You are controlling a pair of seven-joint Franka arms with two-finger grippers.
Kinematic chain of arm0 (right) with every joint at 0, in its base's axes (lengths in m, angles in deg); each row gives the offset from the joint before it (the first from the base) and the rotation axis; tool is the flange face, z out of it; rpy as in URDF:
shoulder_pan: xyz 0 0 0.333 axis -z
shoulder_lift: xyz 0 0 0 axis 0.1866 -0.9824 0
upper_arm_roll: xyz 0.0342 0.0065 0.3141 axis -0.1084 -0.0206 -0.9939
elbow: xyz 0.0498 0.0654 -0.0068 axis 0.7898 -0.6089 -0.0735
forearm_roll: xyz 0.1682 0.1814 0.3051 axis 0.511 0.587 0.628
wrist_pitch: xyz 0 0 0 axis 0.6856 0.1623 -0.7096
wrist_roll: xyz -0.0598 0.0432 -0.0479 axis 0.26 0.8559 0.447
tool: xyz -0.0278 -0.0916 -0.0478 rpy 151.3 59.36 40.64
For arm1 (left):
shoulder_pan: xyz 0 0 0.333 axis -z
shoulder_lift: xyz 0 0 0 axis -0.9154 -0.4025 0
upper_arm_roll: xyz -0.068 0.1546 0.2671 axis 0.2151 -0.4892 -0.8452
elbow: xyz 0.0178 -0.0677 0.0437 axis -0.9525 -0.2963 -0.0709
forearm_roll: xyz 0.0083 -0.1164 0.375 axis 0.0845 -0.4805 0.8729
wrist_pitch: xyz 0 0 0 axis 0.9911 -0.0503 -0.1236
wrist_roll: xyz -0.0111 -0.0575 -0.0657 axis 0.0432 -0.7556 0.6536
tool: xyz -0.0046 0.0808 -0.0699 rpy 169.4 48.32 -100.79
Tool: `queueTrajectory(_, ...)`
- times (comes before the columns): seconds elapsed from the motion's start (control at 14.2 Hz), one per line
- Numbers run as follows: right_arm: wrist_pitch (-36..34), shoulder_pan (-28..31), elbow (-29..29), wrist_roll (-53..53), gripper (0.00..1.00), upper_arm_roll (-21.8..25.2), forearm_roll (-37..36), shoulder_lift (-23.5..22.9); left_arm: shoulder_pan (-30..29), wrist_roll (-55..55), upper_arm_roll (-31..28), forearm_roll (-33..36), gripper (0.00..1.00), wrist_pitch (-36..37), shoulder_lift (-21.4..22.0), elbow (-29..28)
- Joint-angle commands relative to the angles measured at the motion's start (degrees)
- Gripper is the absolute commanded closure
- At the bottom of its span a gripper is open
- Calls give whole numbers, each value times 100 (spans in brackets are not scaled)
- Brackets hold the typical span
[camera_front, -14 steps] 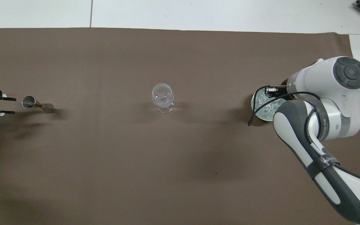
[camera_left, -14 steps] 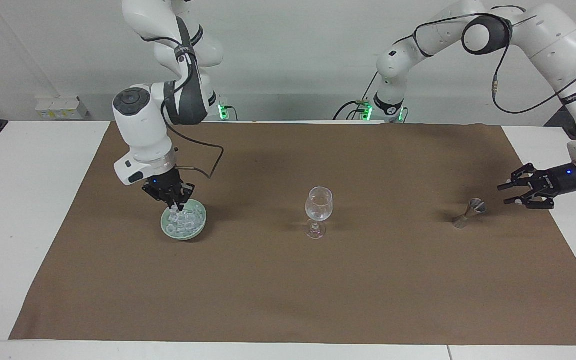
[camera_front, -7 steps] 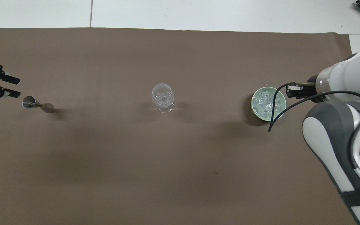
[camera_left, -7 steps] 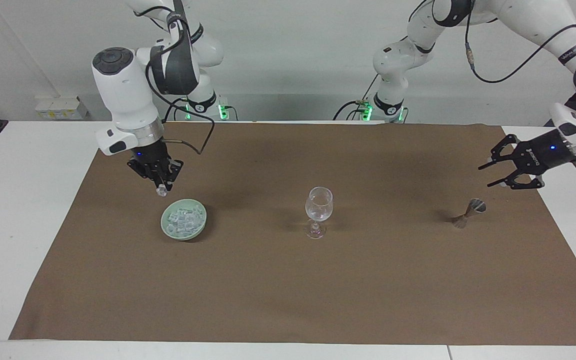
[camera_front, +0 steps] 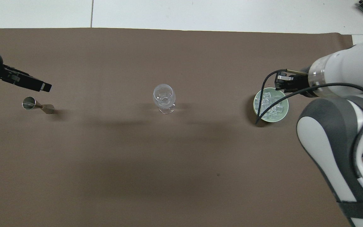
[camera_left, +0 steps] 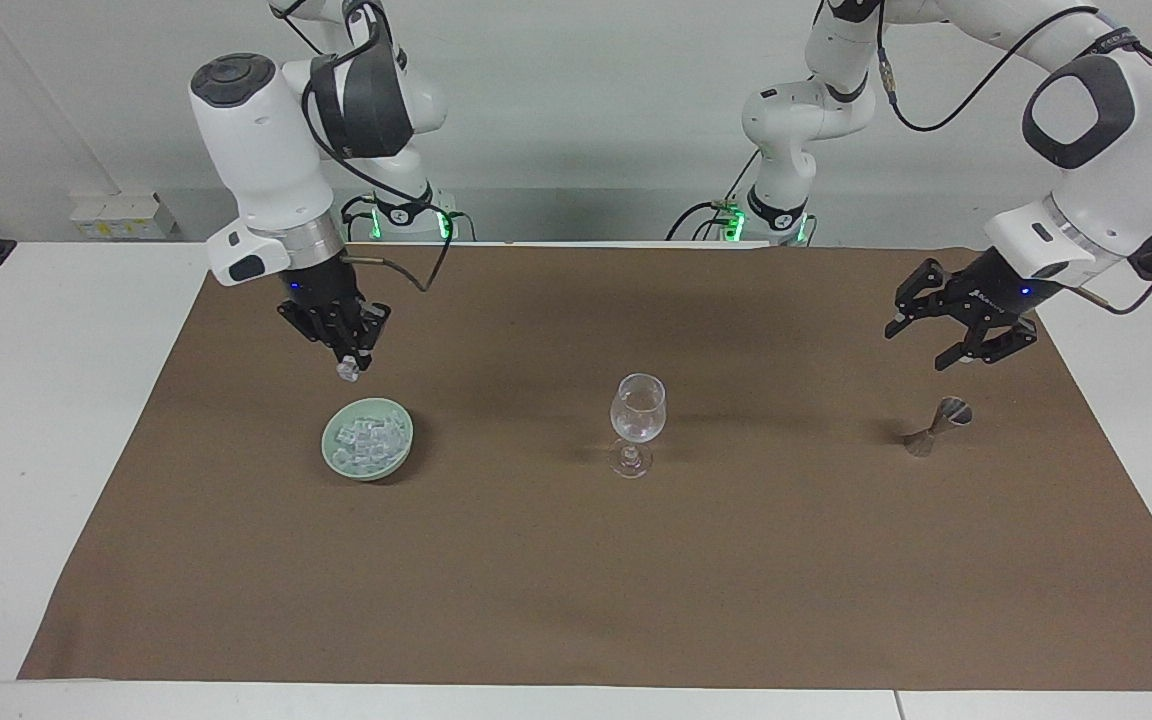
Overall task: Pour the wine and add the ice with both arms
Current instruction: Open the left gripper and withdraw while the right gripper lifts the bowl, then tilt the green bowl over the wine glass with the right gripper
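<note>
**A:** Checking the right gripper (camera_left: 346,366). It's pinched shut on one cube (camera_left: 344,372), which sits right at the fingertips. The gripper hangs in the upper part of the facing frame, over the bowl (camera_left: 325,441) or just off its rim.

**B:** Where's the target?

**A:** The glass (camera_left: 637,420) is dead centre of the frame, standing upright on the mat (camera_left: 576,600) with its mouth up. From the cube it lies toward the left arm's end and lower in the frame. I'd say the move is a straight sideways carry, then a drop down the stem axis.

**B:** And the left gripper (camera_left: 916,347)?

**A:** Its jaws are spread with nothing in them. It's in the air over the mat near the jigger (camera_left: 939,425), not touching it. Both grippers look about equally far from the glass, but only the right one is loaded.

**B:** Materials?

**A:** The cube is small, clear and probably slick. The rest of the ice (camera_left: 368,436) is heaped in the pale green glazed bowl. The glass is thin and clear, with a round bowl narrowing to the mouth on a small foot, so it could tip easily. The jigger is a metal hourglass shape that looks upright, though I can't rule out a lean. The mat is matte brown paper.
</note>
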Motion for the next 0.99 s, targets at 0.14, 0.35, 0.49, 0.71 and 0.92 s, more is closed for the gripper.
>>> queueTrajectory(0.14,-151,12,677,-1483,100,-859,36,-554,51,1425,-127,969,7,-220,717,-460)
queueTrajectory(0.35,-63,-232,1001,-2205,100,-1213,9,-914,95,1753,-84,1506,0,-359,1042,-819)
queueTrajectory(0.49,24,-374,1055,-2653,100,-1221,17,-977,131,1779,-83,1543,0,-405,1114,-873)
queueTrajectory(0.71,60,-856,1325,-3181,100,-1221,9,-1204,131,1753,-84,1569,0,-299,1087,-698)
queueTrajectory(0.92,164,-1147,1783,-3655,100,-1204,-26,-1626,78,1814,-83,1543,0,-194,1061,-689)
